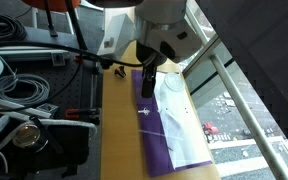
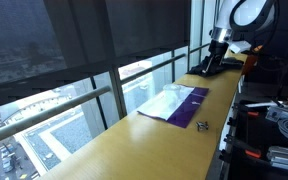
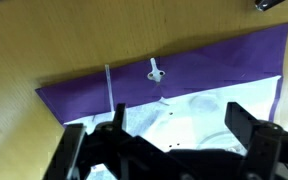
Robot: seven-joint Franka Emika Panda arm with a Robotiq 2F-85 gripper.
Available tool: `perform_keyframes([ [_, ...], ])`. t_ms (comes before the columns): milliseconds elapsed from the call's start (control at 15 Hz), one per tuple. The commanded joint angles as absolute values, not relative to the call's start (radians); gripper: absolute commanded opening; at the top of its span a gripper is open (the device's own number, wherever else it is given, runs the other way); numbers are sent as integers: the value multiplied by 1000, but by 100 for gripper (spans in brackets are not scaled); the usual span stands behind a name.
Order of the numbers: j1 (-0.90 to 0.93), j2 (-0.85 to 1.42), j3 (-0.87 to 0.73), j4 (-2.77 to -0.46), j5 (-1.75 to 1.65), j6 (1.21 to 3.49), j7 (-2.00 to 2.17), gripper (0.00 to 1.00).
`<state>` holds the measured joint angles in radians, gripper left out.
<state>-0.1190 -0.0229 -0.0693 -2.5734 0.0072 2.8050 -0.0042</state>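
Jaws spread wide, my gripper (image 1: 149, 82) hangs just over the purple cloth (image 1: 156, 145) on the table (image 1: 119, 140) in an exterior view. Seen along the window in an exterior view, the cloth (image 2: 192, 108) lies flat. Wrist view: a small white piece (image 3: 155, 72) sits on it; I should stay centred and come down squarely.

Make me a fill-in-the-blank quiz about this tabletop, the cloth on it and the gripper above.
1. The cloth below the gripper is coloured ____.
2. On top of that cloth lies a ____ sheet.
3. The gripper's jaws stand ____, with nothing between them.
4. The cloth lies on a table whose top is made of ____.
Missing words: purple; white; open; wood.
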Motion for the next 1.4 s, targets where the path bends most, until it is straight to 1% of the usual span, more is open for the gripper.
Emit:
perform_keyframes([
  [0,-126,146,-97,-2417,20,2790,-55,100],
  [333,-167,328,-106,-2238,24,2770,-82,100],
  [867,-227,531,-89,-2055,25,2765,-98,100],
  [1333,-216,587,-90,-2050,17,2758,-78,100],
])
